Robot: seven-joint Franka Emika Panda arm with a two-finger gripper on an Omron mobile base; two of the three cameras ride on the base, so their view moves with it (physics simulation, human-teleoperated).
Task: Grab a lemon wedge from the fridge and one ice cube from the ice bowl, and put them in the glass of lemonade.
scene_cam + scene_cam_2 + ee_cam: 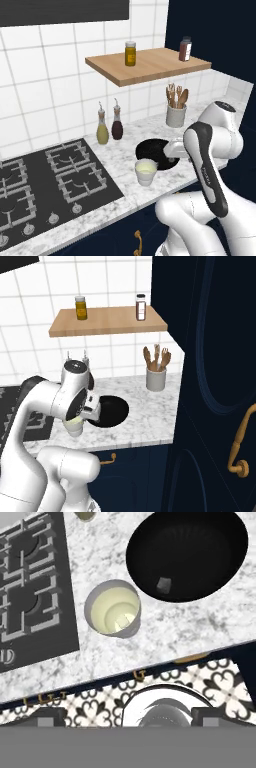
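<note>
The glass of lemonade (113, 608) stands upright on the marble counter, whitish, with pale yellow liquid inside. Just to its right sits the low black ice bowl (215, 567) with one small ice cube (163, 584) on its floor. My gripper (129, 718) hangs well above the counter's front edge, looking straight down, open wide with nothing between its fingers. From the left base the glass (146, 171) sits in front of the bowl (150, 150), and my hand partly covers the bowl. The arm hides only the top of the glass (75, 428) from the right base, beside the bowl (112, 411). The lemon wedge and the fridge are out of view.
A black cooktop (40, 180) lies left of the glass. Oil and vinegar bottles (102, 131) stand by the tiled wall, and a white crock of wooden utensils (176, 114) behind the bowl. A wooden shelf (150, 67) with two jars hangs above. Tall navy cabinets (215, 381) close the right side.
</note>
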